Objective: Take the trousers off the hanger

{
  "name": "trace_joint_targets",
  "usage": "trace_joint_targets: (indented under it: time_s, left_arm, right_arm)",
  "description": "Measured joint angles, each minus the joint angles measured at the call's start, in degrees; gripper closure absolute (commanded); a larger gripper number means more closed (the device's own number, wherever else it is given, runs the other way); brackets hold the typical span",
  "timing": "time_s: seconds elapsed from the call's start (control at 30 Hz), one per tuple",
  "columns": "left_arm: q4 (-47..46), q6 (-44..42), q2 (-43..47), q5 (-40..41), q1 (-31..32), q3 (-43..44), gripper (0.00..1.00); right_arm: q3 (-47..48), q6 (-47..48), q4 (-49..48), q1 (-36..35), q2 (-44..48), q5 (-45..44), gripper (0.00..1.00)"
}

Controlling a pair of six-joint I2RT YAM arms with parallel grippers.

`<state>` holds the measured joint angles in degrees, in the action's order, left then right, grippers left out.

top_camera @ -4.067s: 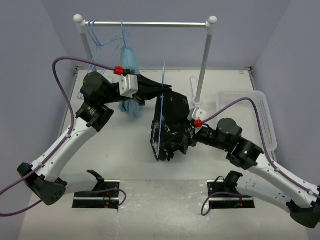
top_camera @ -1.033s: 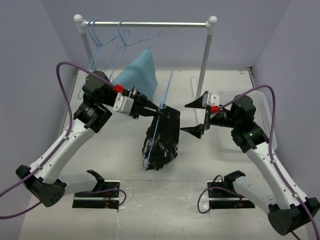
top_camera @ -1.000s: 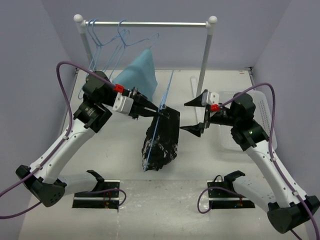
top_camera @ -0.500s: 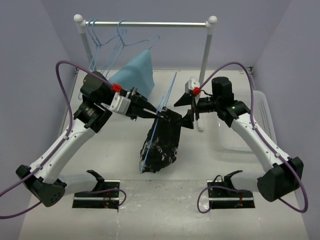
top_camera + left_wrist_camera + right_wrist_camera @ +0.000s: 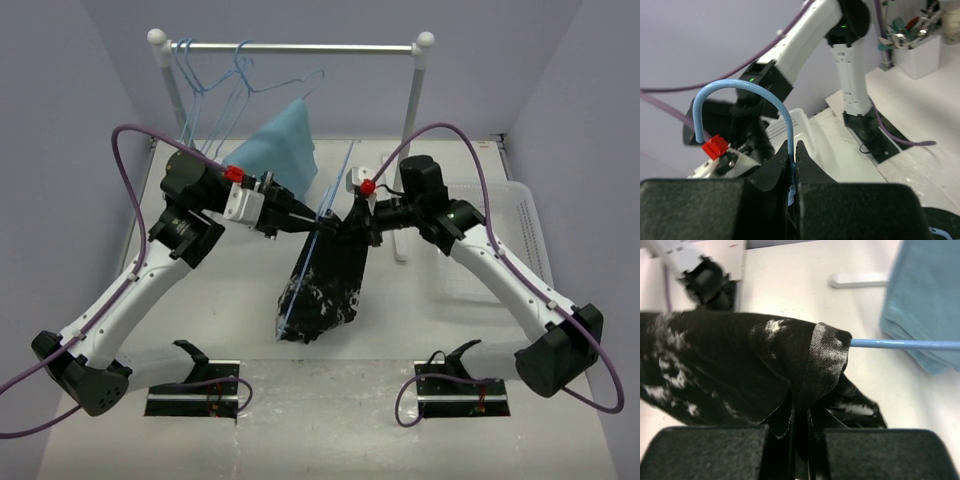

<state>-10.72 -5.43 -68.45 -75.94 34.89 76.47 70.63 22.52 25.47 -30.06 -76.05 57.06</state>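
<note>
Table (image 5: 230, 300): pale top, fills lower two-thirds of overhead frame.

Rack (image 5: 300, 47): white bar across top of frame, post at each end. Spare hangers (image 5: 215, 95) hooked on bar, upper left.

Trousers (image 5: 325, 285): black w/ white speckles, centre of frame. Draped over hanger, upper edge bunched at centre, rest trailing down-left; lower end reaches the table, contact not clear from above. In rt wrist view, top fold wraps the wire and fills left and centre.

Lt-blue garment (image 5: 275, 150): upper centre-left, below the bar, behind L arm's wrist.

Basket (image 5: 520, 230): white, right edge, partly behind R arm.

Hanger (image 5: 341, 172): thin lt-blue wire, seen as a slanted line from upper centre down to lower centre, running through the trousers. In L wrist view, hook curves up above the fingers.

L gripper (image 5: 308, 222): just left of centre, clamped tight on hanger wire below the hook.

R gripper (image 5: 358, 215): just right of centre, at trousers' top edge. Fingers pinched together on a fold of the black cloth, beside the wire.
</note>
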Motion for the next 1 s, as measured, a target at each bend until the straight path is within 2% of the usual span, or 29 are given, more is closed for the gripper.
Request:
trace_joint_targets:
  time_s: [0.1, 0.17, 0.27, 0.33, 0.5, 0.77, 1.0]
  left_arm:
    - [-4.8, 1.9, 2.4, 7.4, 0.0, -5.7, 1.00]
    - [-10.4, 3.7, 5.4, 13.2, 0.0, -12.5, 1.00]
    - [-17.7, 7.0, 9.9, 19.0, 0.0, -22.4, 1.00]
    - [-20.5, 8.8, 10.6, 21.1, 0.0, -25.7, 1.00]
    - [-23.4, 11.6, 7.2, 27.3, 0.0, -27.3, 1.00]
    - [-24.3, 15.3, 2.9, 37.8, 0.0, -28.5, 1.00]
    - [-24.4, 16.4, -0.9, 41.5, -0.5, -29.8, 1.00]
  right_arm:
    - [-2.0, -5.9, -2.6, -0.2, 4.7, -9.7, 1.00]
    - [-2.8, -8.4, -3.2, -0.2, 8.8, -15.0, 1.00]
    - [-2.8, -11.4, -3.3, -0.2, 13.5, -18.9, 1.00]
    - [-1.2, -13.7, -2.1, -0.2, 14.9, -20.5, 1.00]
    - [7.5, -17.2, 1.3, 0.2, 14.5, -23.4, 1.00]
    - [23.9, -22.1, 6.0, 2.4, 12.5, -20.6, 1.00]
    - [40.5, -29.3, 6.2, 3.2, 9.1, -21.2, 1.00]
